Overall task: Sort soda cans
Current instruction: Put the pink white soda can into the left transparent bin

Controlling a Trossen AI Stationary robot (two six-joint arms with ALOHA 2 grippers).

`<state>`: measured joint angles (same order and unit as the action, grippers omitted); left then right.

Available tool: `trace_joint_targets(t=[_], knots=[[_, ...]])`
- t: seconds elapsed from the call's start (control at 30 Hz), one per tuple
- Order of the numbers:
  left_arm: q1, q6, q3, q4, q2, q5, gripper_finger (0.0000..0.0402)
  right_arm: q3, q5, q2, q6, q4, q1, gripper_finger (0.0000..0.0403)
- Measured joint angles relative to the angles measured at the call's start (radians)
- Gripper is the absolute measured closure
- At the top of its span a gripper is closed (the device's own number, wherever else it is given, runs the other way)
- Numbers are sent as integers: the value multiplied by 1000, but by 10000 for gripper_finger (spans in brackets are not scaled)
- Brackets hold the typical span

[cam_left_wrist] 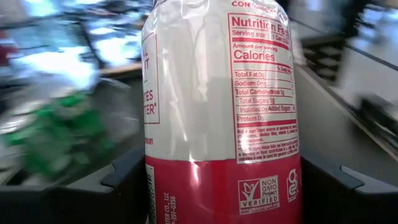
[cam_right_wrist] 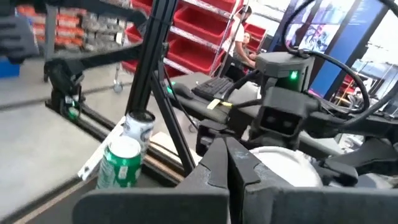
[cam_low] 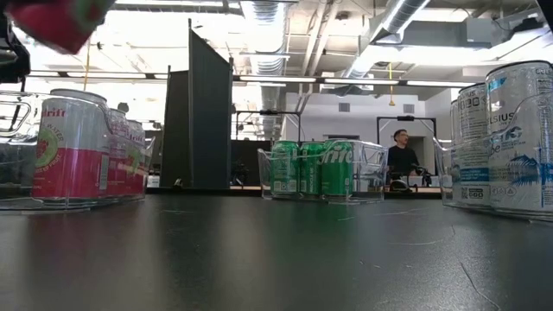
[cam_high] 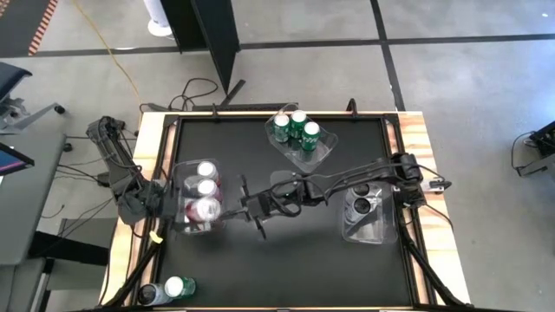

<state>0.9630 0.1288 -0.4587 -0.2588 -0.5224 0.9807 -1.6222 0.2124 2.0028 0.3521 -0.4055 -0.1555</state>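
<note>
Soda cans lie sorted by colour in clear bins; the left gripper point(cam_high: 206, 211) grasps a red-and-white can point(cam_left_wrist: 221, 112) between its fingers point(cam_left_wrist: 127, 177), held above the left bin point(cam_high: 184, 227) where three pink cans point(cam_high: 206, 178) already stand; to do this well, I judge, lower it upright into the free near slot, clear of neighbours and wall, then release; its label reads "Nutrition Facts", "Calories", "Non GMO Verified"; green cans point(cam_low: 313, 168) look like Sprite; the right gripper point(cam_high: 260, 214), clenched and empty, waits mid-table; two cans point(cam_high: 169, 289) remain at the table's near-left corner.
</note>
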Motion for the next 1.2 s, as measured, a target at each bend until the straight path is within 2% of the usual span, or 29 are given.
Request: trace_joint_targets(t=[0.17, 0.4, 0.63, 0.97, 1.2], knots=[[0, 70, 0, -5, -1, 211, 114, 0, -2, -40, 69, 57, 0, 398], [0, 163, 0, -17, -48, 560, 114, 0, -5, -56, 75, 104, 46, 398], [-49, 209, 4, -34, -125, 563, 114, 0, -5, -52, 63, 148, 93, 398], [-20, 314, 5, -38, -244, 532, 114, 1, 61, -52, 75, 246, 120, 398], [-8, 306, 5, -36, -283, 386, 114, 1, 160, -52, 147, 351, 119, 398]])
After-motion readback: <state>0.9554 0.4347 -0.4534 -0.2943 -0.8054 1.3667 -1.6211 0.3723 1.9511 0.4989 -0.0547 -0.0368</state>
